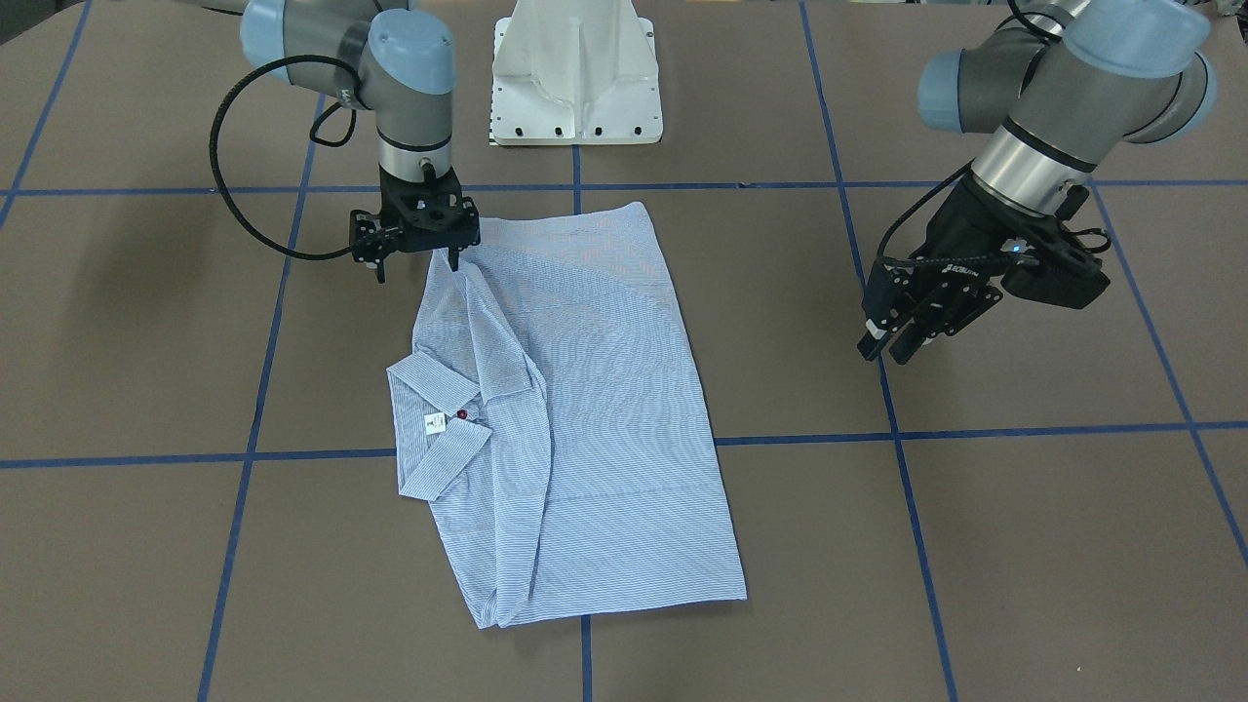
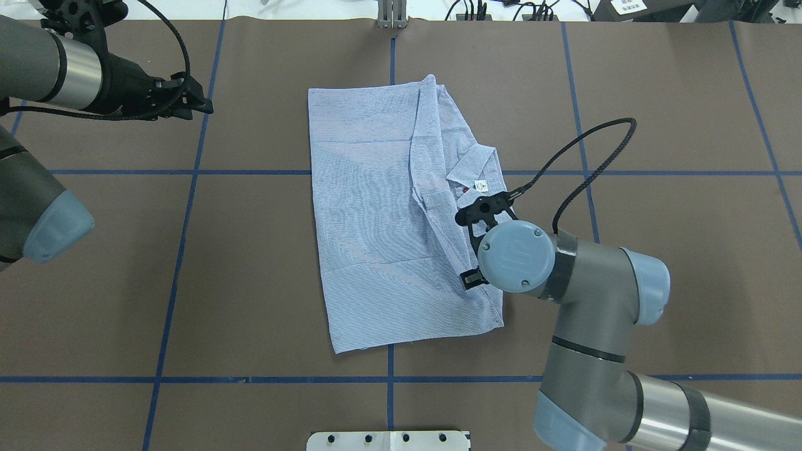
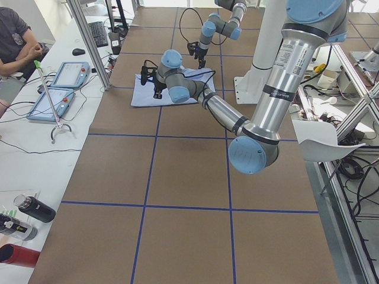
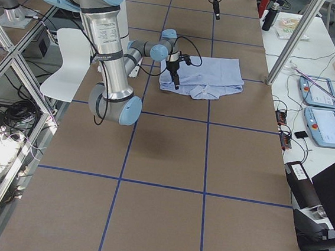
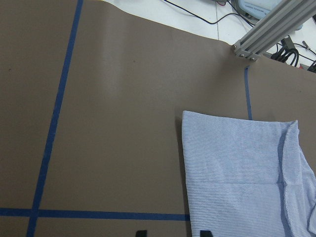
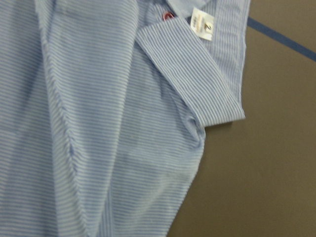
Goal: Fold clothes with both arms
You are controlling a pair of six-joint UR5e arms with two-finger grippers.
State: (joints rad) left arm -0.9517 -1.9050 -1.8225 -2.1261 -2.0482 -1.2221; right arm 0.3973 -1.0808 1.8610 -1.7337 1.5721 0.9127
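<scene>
- The striped button-up shirt (image 1: 585, 390) lay flat on the brown table (image 1: 975, 536), folded into a rough oblong, with its collar (image 1: 439, 439) midway along one long edge.
- The right gripper (image 1: 417, 270) stood along that same edge, on the robot's side of the collar. Its fingers were spread wide, one over the corner of the cloth and one off it, and it held nothing that I could see.
- The left gripper (image 1: 884, 354) hung well apart from the collar, past the far long edge and over bare table. The wrist view showed its fingertips apart with nothing between them.
- To my mind the step was to take that corner. The fingers should straddle every layer before pinching, or the lower cloth would slide out.
- The left gripper would want a matching hold before any lift, so both could rise evenly and the collar not be dragged askew.
- The white neck tag (image 6: 202, 23) beside the red button (image 6: 167, 16) bore a "2"; the small mark above it was too fine to read.
- White lettering on the left gripper's body was too small to make out.
</scene>
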